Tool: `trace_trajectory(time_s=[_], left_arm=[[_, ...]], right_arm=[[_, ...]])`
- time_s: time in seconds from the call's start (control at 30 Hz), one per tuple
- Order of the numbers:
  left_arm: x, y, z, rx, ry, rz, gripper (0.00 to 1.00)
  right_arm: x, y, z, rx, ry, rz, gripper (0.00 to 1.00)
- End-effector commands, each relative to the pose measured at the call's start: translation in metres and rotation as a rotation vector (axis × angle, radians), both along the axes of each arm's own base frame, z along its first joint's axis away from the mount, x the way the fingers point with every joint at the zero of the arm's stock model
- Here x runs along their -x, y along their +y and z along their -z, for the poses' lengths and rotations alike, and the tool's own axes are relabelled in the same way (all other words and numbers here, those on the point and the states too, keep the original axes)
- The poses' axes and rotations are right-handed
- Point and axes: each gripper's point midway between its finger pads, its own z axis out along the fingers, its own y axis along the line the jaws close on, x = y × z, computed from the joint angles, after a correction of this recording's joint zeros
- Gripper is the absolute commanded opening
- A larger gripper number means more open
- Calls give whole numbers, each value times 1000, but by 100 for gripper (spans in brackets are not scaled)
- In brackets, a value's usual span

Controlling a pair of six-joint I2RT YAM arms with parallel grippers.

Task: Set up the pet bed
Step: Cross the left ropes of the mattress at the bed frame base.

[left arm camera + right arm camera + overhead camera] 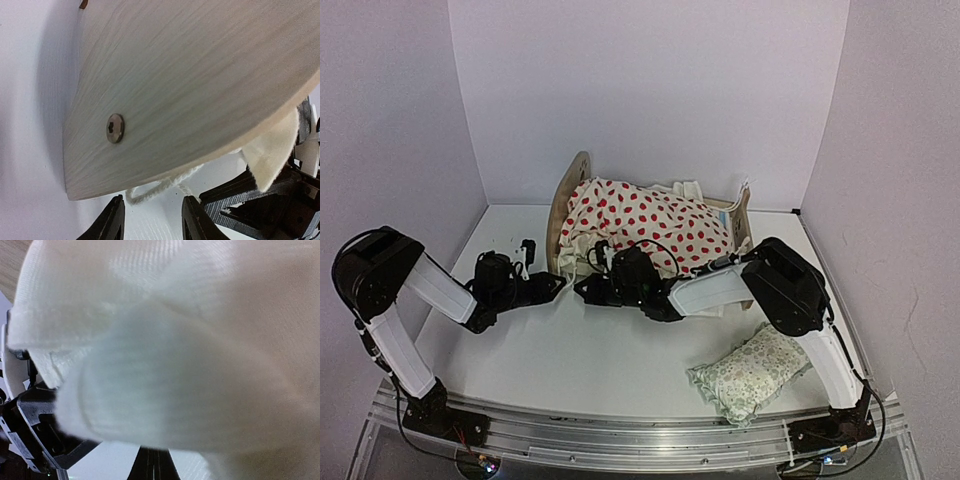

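The pet bed [563, 205] stands at the back middle, its arched headboard on the left and low footboard [742, 218] on the right. A cream red-dotted cushion [645, 225] lies heaped on it. My left gripper [556, 285] is open at the headboard's near corner. In the left wrist view the pale wood headboard [190, 85] fills the frame, and a white string loop [160, 187] lies just beyond my open left gripper [152, 222]. My right gripper [588, 290] is shut in front of the cushion's edge. Cream fabric [190, 350] hangs by my shut right gripper [155, 467]; whether it is pinched is hidden.
A small green floral frilled pillow [752, 370] lies on the white table [600, 370] at the front right, beside the right arm. White walls close in the back and both sides. The right gripper's black body [260, 210] sits close to the left gripper.
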Motion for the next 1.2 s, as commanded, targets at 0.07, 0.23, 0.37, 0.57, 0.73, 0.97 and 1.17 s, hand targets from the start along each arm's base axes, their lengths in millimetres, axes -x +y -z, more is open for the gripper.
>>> trace_trajectory(time_s=[0.07,0.23,0.37,0.57,0.73,0.97,1.17], left_arm=[[-15,-9,-26,35,-116,26,38],[-16,-10,-29,39,-144,28,26],[-17,-11,-32,36,-164,36,8],[-13,-8,-38,31,-187,36,0],[-3,-12,-46,49,-206,79,0],[12,-13,-63,78,-215,117,0],[27,-10,-73,94,-220,136,0]], right_arm=[[-3,11,-58,-93,-57,-32,0],[-4,12,-61,-91,-67,-35,0],[-5,13,-62,-85,-76,-37,0],[-8,16,-65,-82,-88,-36,0],[-15,20,-65,-71,-104,-22,0],[-23,24,-55,-24,-115,-18,0],[-28,18,-43,-4,-97,-11,0]])
